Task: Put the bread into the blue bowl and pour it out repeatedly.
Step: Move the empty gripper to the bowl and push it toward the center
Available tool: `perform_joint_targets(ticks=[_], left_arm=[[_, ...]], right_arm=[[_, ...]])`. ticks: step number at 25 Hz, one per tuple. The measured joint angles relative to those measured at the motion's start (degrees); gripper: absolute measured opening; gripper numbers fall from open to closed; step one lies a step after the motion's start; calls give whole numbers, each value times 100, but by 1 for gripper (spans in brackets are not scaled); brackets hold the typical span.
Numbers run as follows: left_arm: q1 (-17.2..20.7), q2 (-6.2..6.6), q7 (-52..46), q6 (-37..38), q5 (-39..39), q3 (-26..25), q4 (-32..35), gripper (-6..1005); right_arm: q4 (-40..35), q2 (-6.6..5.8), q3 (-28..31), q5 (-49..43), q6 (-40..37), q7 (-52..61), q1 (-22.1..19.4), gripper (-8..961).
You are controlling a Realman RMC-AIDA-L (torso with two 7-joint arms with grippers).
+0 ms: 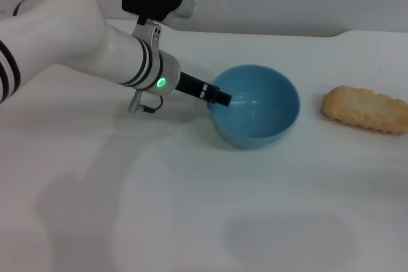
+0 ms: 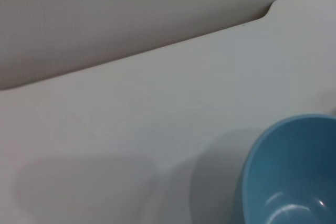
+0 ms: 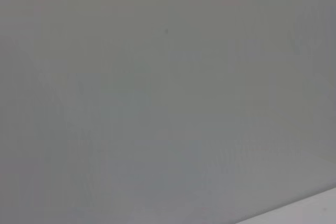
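Observation:
The blue bowl (image 1: 261,109) stands mid-table, empty, its opening tipped a little toward me. My left gripper (image 1: 219,97) reaches in from the left and is open at the bowl's left rim, with one black finger (image 1: 223,99) inside the wall. The left wrist view shows part of the bowl (image 2: 294,177) and its bare inside. The bread (image 1: 366,109), golden-tan face up, lies flat on the table to the right of the bowl, apart from it. My right gripper is out of view.
The white table (image 1: 191,208) runs to a back edge (image 2: 157,51) against a grey wall, with a step in that edge at the far right (image 1: 344,32). The right wrist view shows a grey surface and a white corner at the lower right.

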Motion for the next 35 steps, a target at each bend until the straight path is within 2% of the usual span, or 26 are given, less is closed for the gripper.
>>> perform_joint_targets(ticks=[5,11,15,22,24,25,27,32,35], left_arm=[[-49,-5,25,182,-21,85,-29,812],[-67,-4,10,124,-22,136,33,634],[-62,-10,-2,43,-22,147,7,392],[-76,-10,-8,27,-21,213,0,188],[-81,-5,-13,25,-20,213,26,13],[-86,-2,-14,26,-20,212,30,11],[-139,26,-18,26,-13,183,50,6],[-346,95,-78,45,99,15,36,1],[-549,113,-150,201,543,-408,52,0]], right_arm=[[0,4,4,0,0,0,-5,683],[19,2,-33,0,146,52,20,682],[26,0,-57,-8,332,91,51,682],[18,-12,-65,-13,347,97,58,681],[18,-18,-69,-29,373,164,69,680],[13,-26,-83,-65,423,272,84,680],[-189,-64,-219,-431,661,890,115,680],[-1477,-72,-770,-2399,1158,3518,122,679],[-2311,-63,-992,-3685,1210,5072,120,679]])
